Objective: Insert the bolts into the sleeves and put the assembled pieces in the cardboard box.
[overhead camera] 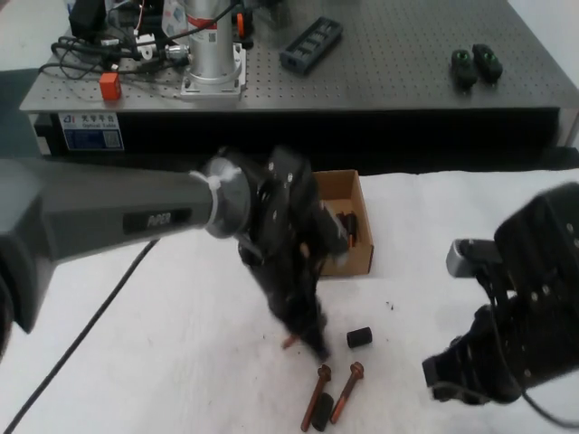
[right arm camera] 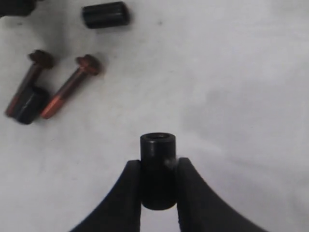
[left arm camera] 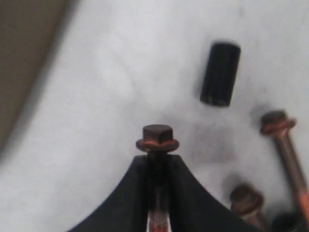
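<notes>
My left gripper (left arm camera: 158, 193) is shut on a rusty orange bolt (left arm camera: 157, 144), whose hex head sticks out past the fingertips. In the high view this gripper (overhead camera: 306, 336) hangs low over the white cloth, just in front of the cardboard box (overhead camera: 355, 259). My right gripper (right arm camera: 158, 193) is shut on a black sleeve (right arm camera: 158, 166), open end outward, and its arm (overhead camera: 520, 348) is at the right. A loose sleeve (overhead camera: 360, 337) lies on the cloth. Two more bolts (overhead camera: 348, 392) lie near the front edge, with another loose sleeve (overhead camera: 323, 404) between them.
The box holds a few dark pieces (overhead camera: 352, 224). Behind the cloth runs a perforated metal bench (overhead camera: 398, 63) with a metal post (overhead camera: 210, 45), cables, a black tray (overhead camera: 311, 42) and two dark objects (overhead camera: 476, 64). A black cable (overhead camera: 81, 339) crosses the cloth at the left.
</notes>
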You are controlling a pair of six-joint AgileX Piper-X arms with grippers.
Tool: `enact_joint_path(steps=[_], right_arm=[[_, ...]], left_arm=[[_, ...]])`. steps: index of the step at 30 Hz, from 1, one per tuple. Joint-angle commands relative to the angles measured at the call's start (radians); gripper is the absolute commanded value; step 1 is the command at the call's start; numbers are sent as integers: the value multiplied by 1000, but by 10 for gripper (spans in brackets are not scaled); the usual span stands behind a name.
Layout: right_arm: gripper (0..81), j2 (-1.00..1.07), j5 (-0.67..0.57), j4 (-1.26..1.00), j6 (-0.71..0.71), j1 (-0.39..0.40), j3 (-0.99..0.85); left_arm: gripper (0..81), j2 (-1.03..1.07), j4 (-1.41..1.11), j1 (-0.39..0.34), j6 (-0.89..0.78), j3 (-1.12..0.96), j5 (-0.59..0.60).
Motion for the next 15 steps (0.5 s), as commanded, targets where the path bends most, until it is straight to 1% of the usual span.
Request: enact_joint_path(steps=[1,3,5,7,9,12,15], right_arm=[[27,-56,-136,-143,25,38,59],[27,-73,-231,-257,72,69,103],[27,-74,-281,-392,152,102,134],[27,-72,-281,-500,212,132,151],[27,-72,-281,-602,242,154,153],[27,-72,-281,-749,287,168,149],[27,-72,-281,-854,334,168,148]], left_arm=[[6,-100,-97,31,-308,-7,118],[6,-165,-203,59,-477,41,219],[6,-227,-315,75,-615,110,263],[6,-288,-441,77,-700,186,296],[6,-347,-574,77,-779,268,344],[6,-410,-762,77,-869,364,414],[6,-442,-887,77,-930,418,432]])
